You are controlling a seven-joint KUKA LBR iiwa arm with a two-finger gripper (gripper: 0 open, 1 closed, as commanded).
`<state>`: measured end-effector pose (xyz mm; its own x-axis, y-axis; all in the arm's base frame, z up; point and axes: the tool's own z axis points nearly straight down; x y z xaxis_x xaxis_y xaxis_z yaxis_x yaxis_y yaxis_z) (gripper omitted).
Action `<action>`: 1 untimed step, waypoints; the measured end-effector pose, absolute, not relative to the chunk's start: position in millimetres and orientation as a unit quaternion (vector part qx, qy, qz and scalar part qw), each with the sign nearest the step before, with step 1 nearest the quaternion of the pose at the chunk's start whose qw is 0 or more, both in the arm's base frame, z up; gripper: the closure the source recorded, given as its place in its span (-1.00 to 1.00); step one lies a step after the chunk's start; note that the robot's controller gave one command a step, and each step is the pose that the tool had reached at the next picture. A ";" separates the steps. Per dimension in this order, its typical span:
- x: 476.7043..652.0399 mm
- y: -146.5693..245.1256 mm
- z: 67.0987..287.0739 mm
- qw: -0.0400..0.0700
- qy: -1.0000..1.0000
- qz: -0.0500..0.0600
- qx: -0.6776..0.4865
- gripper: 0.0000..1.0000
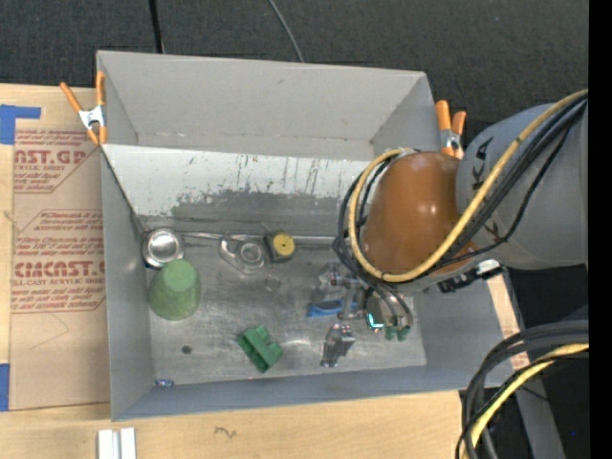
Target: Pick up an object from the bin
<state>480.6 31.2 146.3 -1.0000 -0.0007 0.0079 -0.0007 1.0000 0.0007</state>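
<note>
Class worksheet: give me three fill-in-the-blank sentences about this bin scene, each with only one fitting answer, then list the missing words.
1. The cup lying at the left of the bin is pale ____.
2. The small round thing near the back wall is coloured ____.
3. The gripper is over the bin's ____ side.

Missing words: green; yellow; right.

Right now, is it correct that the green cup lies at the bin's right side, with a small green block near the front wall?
Not quite: the camera view shows the green cup at the view's left of the bin, not its right. The small green block does lie near the front wall.
</note>
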 end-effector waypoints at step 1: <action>519.2 -23.6 78.4 0.002 -1.000 0.001 0.008 -1.00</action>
